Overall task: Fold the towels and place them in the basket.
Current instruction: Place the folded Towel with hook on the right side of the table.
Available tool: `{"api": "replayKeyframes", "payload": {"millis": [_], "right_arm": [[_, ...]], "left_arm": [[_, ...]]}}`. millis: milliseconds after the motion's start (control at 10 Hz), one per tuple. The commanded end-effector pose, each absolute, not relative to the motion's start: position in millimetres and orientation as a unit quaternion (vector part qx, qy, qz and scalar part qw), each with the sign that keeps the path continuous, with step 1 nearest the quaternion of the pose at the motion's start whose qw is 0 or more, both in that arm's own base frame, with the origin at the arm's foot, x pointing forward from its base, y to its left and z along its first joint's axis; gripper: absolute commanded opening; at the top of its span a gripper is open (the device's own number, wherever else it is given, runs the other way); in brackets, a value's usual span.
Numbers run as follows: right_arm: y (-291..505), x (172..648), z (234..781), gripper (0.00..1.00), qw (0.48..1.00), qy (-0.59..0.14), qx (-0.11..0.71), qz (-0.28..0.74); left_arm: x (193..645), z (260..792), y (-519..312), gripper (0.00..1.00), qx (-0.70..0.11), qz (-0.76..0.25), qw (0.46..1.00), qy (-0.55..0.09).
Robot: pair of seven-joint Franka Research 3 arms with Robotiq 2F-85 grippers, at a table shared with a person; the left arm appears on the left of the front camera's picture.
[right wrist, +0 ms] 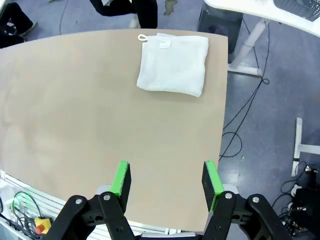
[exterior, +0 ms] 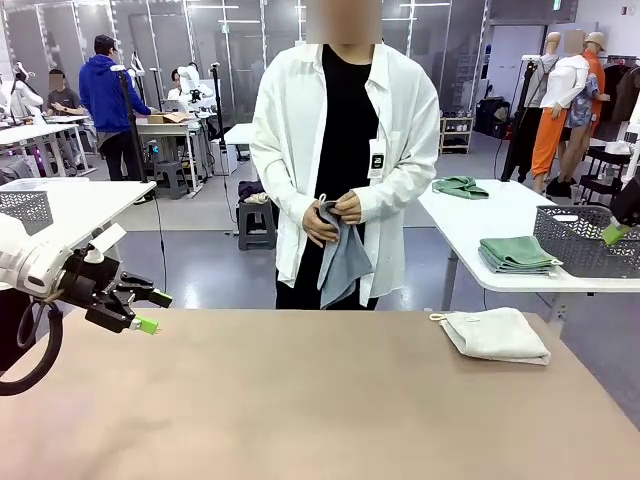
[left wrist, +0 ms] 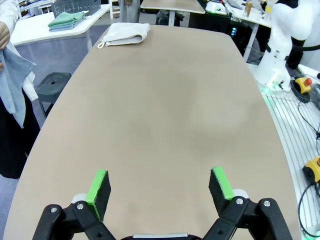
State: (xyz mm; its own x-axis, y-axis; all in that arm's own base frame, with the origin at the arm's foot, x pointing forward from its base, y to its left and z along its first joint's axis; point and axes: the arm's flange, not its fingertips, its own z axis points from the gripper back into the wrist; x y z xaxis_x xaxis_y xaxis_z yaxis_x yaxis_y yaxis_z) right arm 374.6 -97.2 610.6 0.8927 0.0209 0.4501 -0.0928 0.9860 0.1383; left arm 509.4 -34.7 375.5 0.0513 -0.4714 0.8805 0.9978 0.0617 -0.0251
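One cream towel [right wrist: 174,65] lies beyond right end effector [right wrist: 166,175].

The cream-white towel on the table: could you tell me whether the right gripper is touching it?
Apart. The right wrist view shows bare table between the right gripper and the cream-white towel.

grey floor [exterior: 200,270], white side table [exterior: 500,212], dark stool [exterior: 257,222]

Bright, even light from overhead; the cream towel [exterior: 497,334] casts only a faint shadow on the table [exterior: 300,400]. Wrist views bow the table's edges (wide-angle lens); focus is sharp.
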Motion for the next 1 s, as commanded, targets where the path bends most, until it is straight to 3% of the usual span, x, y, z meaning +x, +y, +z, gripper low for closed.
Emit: {"api": "replayKeyframes", "payload": {"millis": [0,900], "right_arm": [[-99.6,381.4,605.8,0.72,0.969,-0.232,0.083,0.019],[-99.6,381.4,605.8,0.72,0.969,-0.232,0.083,0.019]], "left_arm": [[508.9,377.8,-34.9,1.00,-0.357,-0.584,0.630,-0.368],[508.9,377.8,-34.9,1.00,-0.357,-0.584,0.630,-0.368]]}}
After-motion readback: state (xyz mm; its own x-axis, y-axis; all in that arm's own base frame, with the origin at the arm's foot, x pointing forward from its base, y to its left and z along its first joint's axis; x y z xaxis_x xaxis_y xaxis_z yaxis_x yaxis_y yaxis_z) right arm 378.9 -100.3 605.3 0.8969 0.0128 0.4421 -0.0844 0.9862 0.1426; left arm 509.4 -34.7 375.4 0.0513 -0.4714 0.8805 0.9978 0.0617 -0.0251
